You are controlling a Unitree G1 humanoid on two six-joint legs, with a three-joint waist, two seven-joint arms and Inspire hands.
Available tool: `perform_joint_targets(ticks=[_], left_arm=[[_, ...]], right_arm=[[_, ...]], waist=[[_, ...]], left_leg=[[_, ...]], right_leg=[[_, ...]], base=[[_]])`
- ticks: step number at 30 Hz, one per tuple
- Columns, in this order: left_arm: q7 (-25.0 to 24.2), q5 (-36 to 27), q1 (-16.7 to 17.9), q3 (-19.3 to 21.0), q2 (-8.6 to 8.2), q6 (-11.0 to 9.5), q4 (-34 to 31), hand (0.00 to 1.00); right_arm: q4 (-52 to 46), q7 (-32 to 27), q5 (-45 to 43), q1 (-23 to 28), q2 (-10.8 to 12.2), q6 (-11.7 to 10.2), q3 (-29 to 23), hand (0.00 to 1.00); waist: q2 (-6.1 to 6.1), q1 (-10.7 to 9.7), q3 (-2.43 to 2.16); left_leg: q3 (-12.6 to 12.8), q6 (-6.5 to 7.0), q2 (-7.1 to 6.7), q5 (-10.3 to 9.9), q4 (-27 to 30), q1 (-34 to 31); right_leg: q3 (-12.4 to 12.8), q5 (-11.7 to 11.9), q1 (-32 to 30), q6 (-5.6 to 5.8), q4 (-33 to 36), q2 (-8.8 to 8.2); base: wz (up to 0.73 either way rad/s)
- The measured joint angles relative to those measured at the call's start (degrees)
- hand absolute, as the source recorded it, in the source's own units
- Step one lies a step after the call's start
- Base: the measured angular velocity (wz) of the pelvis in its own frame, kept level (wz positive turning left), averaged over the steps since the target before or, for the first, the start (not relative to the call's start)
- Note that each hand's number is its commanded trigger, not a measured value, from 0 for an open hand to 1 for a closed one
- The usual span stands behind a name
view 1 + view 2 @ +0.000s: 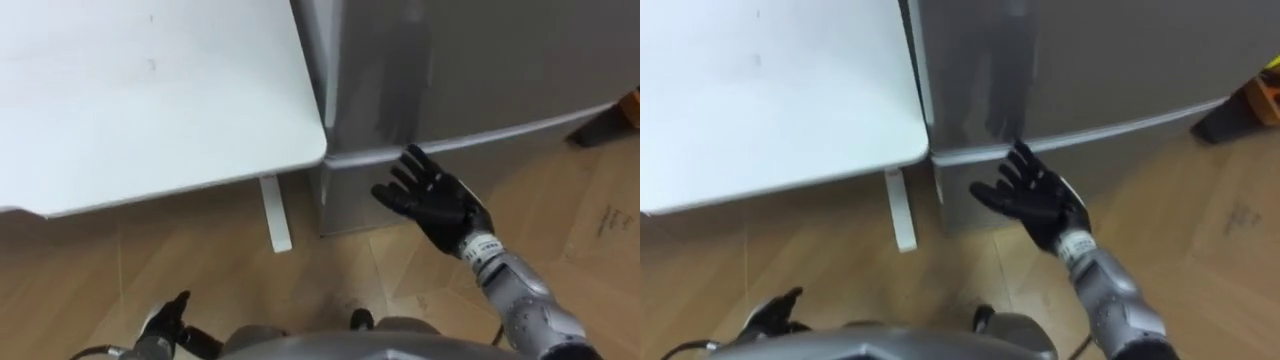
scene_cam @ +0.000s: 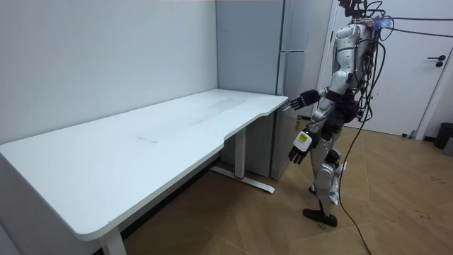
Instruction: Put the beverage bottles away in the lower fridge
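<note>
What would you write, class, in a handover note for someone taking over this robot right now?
Right hand: open, fingers spread, raised in front of the fridge, fingertips near the seam above the lower door; I cannot tell whether they touch it.
Left hand: low at the robot's side, relaxed, holding nothing.
Position: the robot stands facing the fridge, which is next to the white table.
Done: approach to the fridge.
Left: the lower door looks shut, so open it, fetch the drinks (neither hand has one), place them inside, close up.
</note>
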Motion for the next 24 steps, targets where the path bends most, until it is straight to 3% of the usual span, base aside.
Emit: perform_joint_targets(ticks=[6, 15, 19, 24], left_arm=[[0.09, -0.72, -0.85, -1.71, 0.1, 0.03, 1.08, 0.0], [1.23, -0.72, 0.4, -0.9, -0.48, -0.07, 0.72, 0.0], [2.86, -0.85, 2.41, 2.43, -0.78, -1.74, 0.88, 0.0], [3.83, -0.83, 4.3, 5.22, -1.23, -1.85, 0.85, 0.0]], right_arm=[[0.0, 0.57, 1.23, -1.22, -0.33, 0.15, 1.83, 0.0], [1.27, 1.81, -8.34, 2.38, 0.0, 0.09, 0.76, 0.0], [7.23, 2.36, -9.57, 3.08, 0.86, 0.11, -0.68, 0.0], [18.9, 1.82, -11.2, 3.13, 0.87, 0.61, -5.08, 0.0]], waist=[[0.1, -0.18, 0.03], [-0.31, -1.87, 0.01], [-1.47, -1.7, 0.14], [-2.27, -1.88, -0.4]], left_leg=[[0.73, 0.0, -0.09, 0.31, -1.1, 0.59], [-2.04, 0.11, -0.77, 0.36, -2.4, 3.7], [-2.44, 0.29, -1.11, 0.21, -3.06, 5.73], [-4.17, 0.75, -1.72, -0.08, -3.21, 6.3]], right_leg=[[0.64, 0.04, -0.48, 0.01, 0.4, 0.14], [-2.11, -0.49, 4.72, 0.57, -2.45, -0.55], [-2.4, -1.29, 6.92, 1.04, -2.45, -0.8], [-3.97, -1.93, 8.41, 1.45, -2.38, -1.54]], base=[[-0.08], [0.19], [0.08], [0.2]])
